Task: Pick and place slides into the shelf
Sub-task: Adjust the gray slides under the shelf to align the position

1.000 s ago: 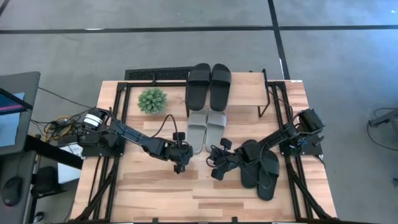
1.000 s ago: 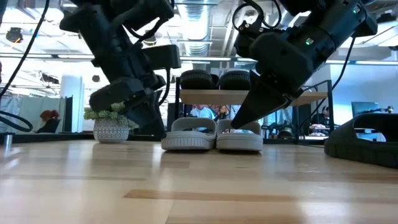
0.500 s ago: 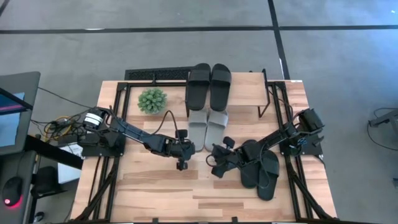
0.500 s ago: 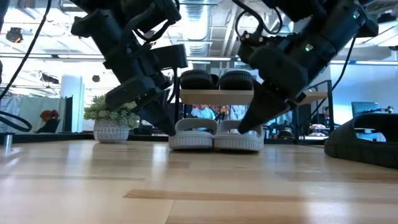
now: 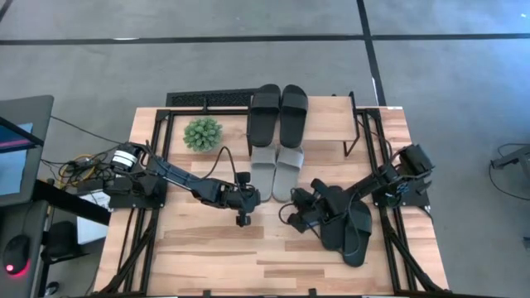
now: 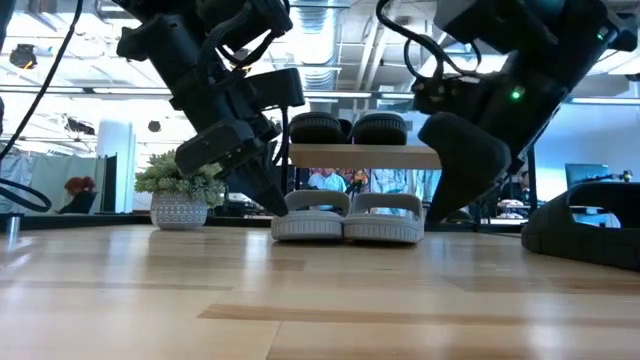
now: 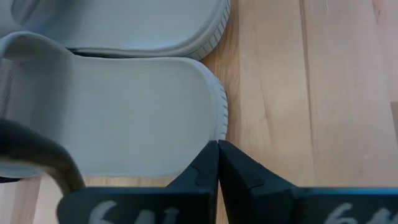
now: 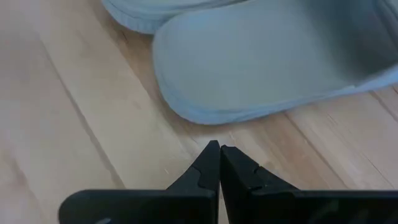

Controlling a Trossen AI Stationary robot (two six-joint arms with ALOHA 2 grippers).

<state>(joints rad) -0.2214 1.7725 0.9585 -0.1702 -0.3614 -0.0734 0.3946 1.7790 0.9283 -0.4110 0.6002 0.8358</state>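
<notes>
Nearest the front edge of the tabletop (image 5: 207, 257), a black pair (image 5: 346, 222) of slides is lying on the right side, under the right arm and not yet handled. Just beyond, the left hand (image 5: 246, 199), fingers pressed together, is sitting at the heel of the left grey slide (image 5: 262, 170); its wrist view is showing the closed tips touching that heel's rim. The right hand (image 5: 300, 207), fingers also together and gripping nothing, is hovering a little short of the right grey slide (image 5: 288, 170), its tips apart from the heel.

The step in hand seems to be nudging the grey pair toward the shelf (image 5: 331, 124), with both toes already reaching its front edge. Next, I judge, both hands are needing to press evenly on the heels so the pair slides straight under the board.

Compared with a second ago, the left hand is closer in against the heel, while the right hand is sitting further back and to the right.

Farthest off, another black pair (image 5: 279, 112) is resting on the shelf board, beside a small potted plant (image 5: 203, 133).
</notes>
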